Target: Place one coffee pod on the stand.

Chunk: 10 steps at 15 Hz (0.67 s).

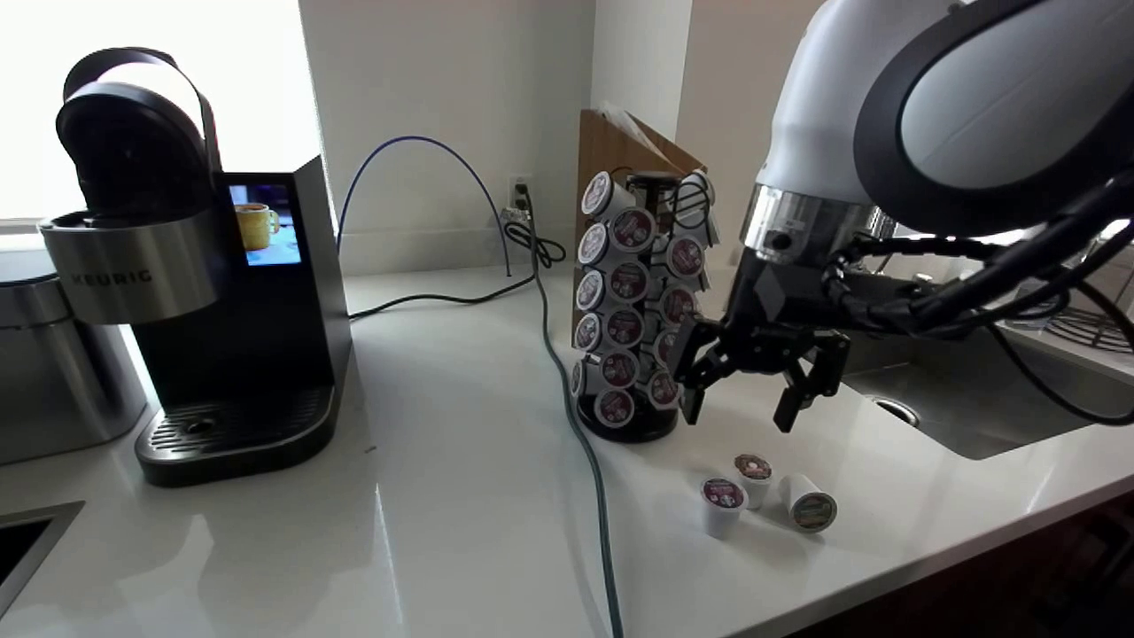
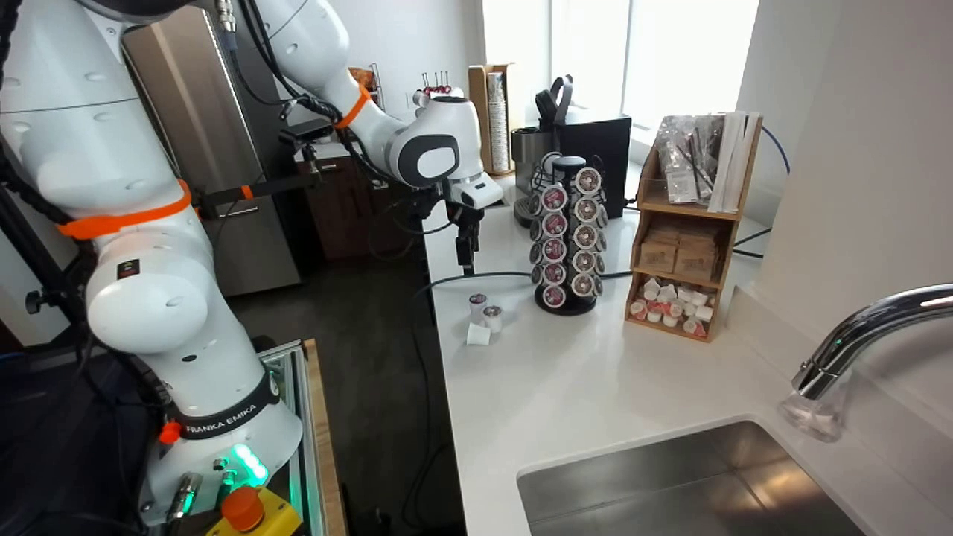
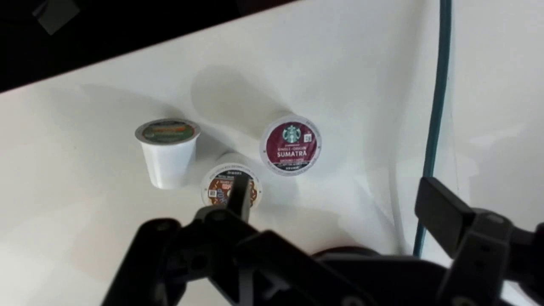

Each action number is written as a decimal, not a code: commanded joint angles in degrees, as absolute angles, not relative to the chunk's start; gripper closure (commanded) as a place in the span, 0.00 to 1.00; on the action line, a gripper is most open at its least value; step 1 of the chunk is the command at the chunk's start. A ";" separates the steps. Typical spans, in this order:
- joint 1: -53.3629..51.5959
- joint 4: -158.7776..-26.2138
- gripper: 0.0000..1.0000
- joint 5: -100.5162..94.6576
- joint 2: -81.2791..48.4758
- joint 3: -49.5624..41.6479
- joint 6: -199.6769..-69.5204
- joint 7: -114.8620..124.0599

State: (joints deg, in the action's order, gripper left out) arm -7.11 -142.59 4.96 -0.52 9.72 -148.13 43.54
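Note:
Three white coffee pods are grouped on the counter. One with a purple lid (image 1: 722,509) stands upright; it also shows in the wrist view (image 3: 291,146). One with a brown lid (image 1: 754,478) stands beside it, partly behind a finger in the wrist view (image 3: 219,189). One with a green lid (image 1: 808,503) lies on its side. The stand (image 1: 625,306), a dark carousel filled with many pods, is beside them; it also shows in an exterior view (image 2: 568,231). My gripper (image 1: 738,415) is open and empty, above the pods and beside the stand; its spread fingers show in the wrist view (image 3: 335,195).
A green cable (image 1: 595,478) crosses the counter beside the stand. A black coffee machine (image 1: 266,337) stands farther along. A wooden organizer (image 2: 681,246) stands behind the stand. A sink (image 2: 685,484) is set into the counter. The counter's front edge (image 3: 148,46) runs near the pods.

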 commanded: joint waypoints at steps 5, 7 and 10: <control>-8.23 -144.56 0.00 4.03 -1.90 9.04 -148.21 48.96; -8.26 -144.57 0.00 4.02 -2.13 9.02 -148.22 48.95; -8.01 -144.37 0.00 2.49 -3.13 8.33 -149.63 52.64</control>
State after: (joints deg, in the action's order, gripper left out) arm -7.65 -144.51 3.91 -2.24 9.46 -148.42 49.42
